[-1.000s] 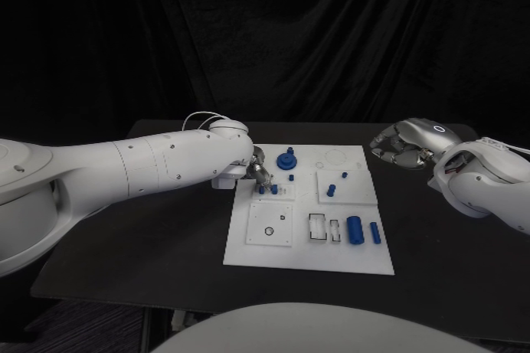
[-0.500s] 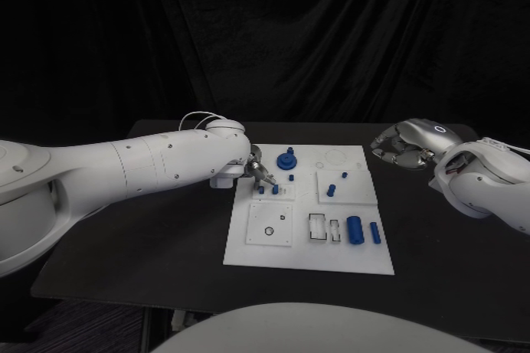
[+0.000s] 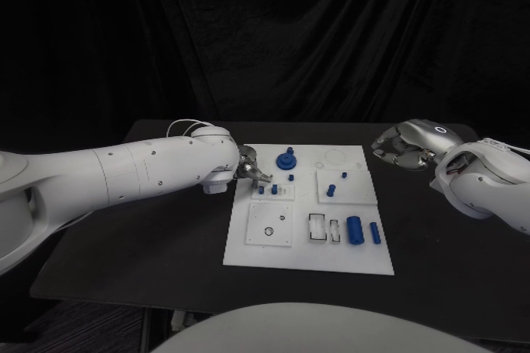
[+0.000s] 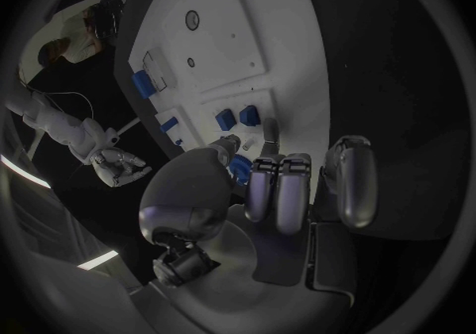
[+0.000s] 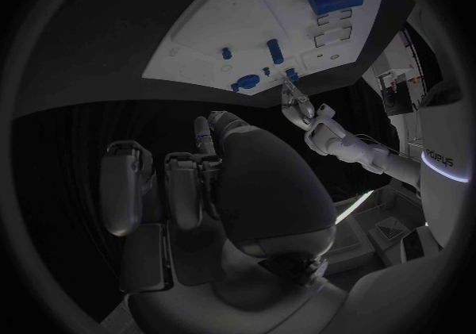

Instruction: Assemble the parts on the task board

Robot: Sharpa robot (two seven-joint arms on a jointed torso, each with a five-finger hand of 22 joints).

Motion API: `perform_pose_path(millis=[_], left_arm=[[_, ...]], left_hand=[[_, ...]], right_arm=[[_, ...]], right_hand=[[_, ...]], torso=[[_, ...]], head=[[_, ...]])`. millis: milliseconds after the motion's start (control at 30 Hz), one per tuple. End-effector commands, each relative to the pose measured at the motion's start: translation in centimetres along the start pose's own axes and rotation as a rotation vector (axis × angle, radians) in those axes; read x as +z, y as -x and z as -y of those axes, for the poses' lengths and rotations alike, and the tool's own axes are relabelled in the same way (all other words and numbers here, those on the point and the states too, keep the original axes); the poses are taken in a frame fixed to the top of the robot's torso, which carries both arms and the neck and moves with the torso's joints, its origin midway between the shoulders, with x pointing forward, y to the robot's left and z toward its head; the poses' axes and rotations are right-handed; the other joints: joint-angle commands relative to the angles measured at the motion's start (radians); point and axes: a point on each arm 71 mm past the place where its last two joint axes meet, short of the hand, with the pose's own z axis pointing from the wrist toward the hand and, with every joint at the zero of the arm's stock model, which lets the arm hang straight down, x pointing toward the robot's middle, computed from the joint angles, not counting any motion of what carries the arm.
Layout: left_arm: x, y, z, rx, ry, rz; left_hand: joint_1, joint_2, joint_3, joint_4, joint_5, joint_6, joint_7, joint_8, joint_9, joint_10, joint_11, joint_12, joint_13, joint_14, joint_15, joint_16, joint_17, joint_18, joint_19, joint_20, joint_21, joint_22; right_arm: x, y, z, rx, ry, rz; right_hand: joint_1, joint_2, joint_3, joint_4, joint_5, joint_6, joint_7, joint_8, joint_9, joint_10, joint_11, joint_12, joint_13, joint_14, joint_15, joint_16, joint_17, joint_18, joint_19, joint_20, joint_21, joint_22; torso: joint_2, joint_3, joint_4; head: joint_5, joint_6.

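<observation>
The left robot hand (image 3: 250,171), apparently empty with fingers loosely apart, sits just beside the upright blue pegs (image 3: 267,189), nearer than the curled right robot hand (image 3: 400,150).

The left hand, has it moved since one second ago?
Yes. The left hand has moved only slightly and is still close to the two small blue pegs it reached over before.

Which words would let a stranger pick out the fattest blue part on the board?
Start at the white board in the middle of the table. Go to its near right corner, where two blue cylinders lie side by side. The thick cylinder is the inner, much fatter one; its neighbour is slim.
</observation>
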Motion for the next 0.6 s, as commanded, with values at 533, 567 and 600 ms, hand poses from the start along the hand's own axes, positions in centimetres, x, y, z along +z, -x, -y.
perform_pose_path(millis=[533, 567, 600], left_arm=[[-3.6, -0.8, -0.9, -0.031, -0.040, 0.191], [-3.7, -0.9, -0.9, -0.033, -0.038, 0.194], [-3.8, -1.0, -0.9, -0.036, -0.035, 0.196]], left_hand=[[0.120, -0.032, 0.038, -0.052, 0.168, 0.025, -0.020, 0.042, 0.040, 0.105, -0.029, 0.003, 0.261, 0.106, -0.023, 0.003, 0.263, 0.011, 0.021, -0.019, 0.024, 0.200], [0.123, -0.035, 0.040, -0.054, 0.170, 0.026, -0.021, 0.043, 0.041, 0.105, -0.029, 0.003, 0.261, 0.106, -0.024, 0.003, 0.263, 0.011, 0.021, -0.020, 0.024, 0.200], [0.124, -0.036, 0.042, -0.055, 0.171, 0.026, -0.021, 0.044, 0.042, 0.105, -0.030, 0.003, 0.261, 0.106, -0.025, 0.003, 0.263, 0.011, 0.022, -0.020, 0.026, 0.200]], right_arm=[[-0.2, -0.4, 0.4, 0.000, -0.024, -0.015], [-0.3, -0.4, 0.4, 0.000, -0.024, -0.016], [-0.3, -0.4, 0.4, 0.000, -0.024, -0.016]], right_hand=[[0.004, -0.008, 0.007, 0.001, 0.003, 0.004, 0.002, -0.005, -0.001, 0.029, 0.006, -0.007, 0.199, 0.082, 0.006, -0.004, 0.212, 0.013, 0.006, 0.007, -0.006, 0.205], [0.004, -0.008, 0.007, 0.001, 0.003, 0.004, 0.002, -0.005, -0.001, 0.029, 0.006, -0.007, 0.199, 0.082, 0.006, -0.004, 0.212, 0.013, 0.006, 0.007, -0.006, 0.205], [0.004, -0.008, 0.007, 0.001, 0.003, 0.004, 0.002, -0.005, -0.001, 0.029, 0.006, -0.007, 0.199, 0.082, 0.006, -0.004, 0.212, 0.013, 0.006, 0.007, -0.006, 0.205]], torso=[[-0.001, 0.0000, 0.0022], [-0.001, 0.0004, 0.0022], [-0.002, 0.0011, 0.0038]], head=[[0.005, 0.000], [0.005, 0.000], [0.004, 0.000]])
